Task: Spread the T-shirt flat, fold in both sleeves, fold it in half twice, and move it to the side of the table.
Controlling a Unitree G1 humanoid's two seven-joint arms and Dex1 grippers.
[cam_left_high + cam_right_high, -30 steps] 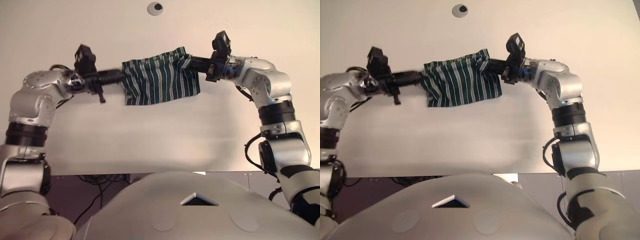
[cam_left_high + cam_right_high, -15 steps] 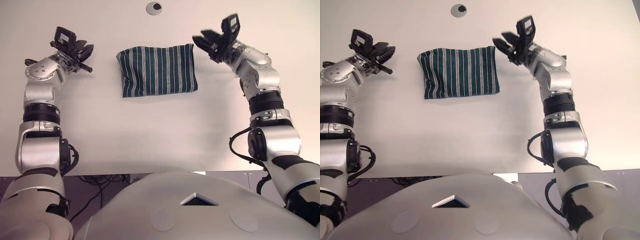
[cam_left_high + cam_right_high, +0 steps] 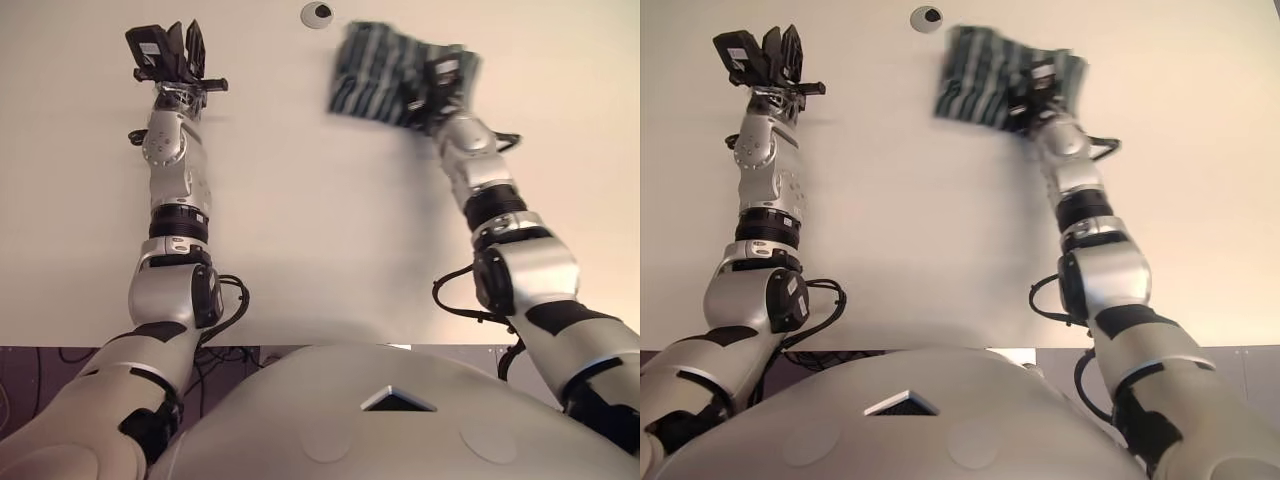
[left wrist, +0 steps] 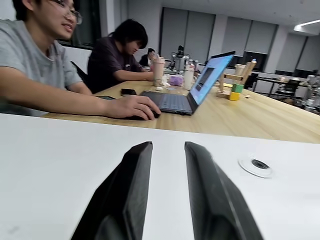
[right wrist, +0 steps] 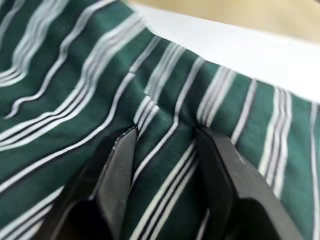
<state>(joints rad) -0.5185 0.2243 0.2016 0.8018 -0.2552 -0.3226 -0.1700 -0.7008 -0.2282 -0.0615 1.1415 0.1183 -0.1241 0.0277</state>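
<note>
The folded green T-shirt (image 3: pixel 365 75) with white stripes lies bunched at the far side of the white table (image 3: pixel 300 230), right of the middle. My right gripper (image 3: pixel 418 97) rests on its right part. In the right wrist view its fingers (image 5: pixel 117 165) press into the T-shirt (image 5: pixel 70 75), held apart, with no cloth pinched between them. My left gripper (image 3: pixel 185 35) is stretched out to the far left, open with a narrow gap. Nothing sits in the left gripper (image 4: pixel 167 147), which hovers well above the tabletop.
A round cable grommet (image 3: pixel 317 13) sits in the table near the far edge, just left of the T-shirt. Beyond that edge stands a wooden table (image 4: pixel 240 117) with a laptop (image 4: pixel 192 92).
Half a second ago the T-shirt lay flat at the far middle with both grippers open beside it. Now the right gripper is on it and it has shifted right and farther away; the left arm has stretched forward.
</note>
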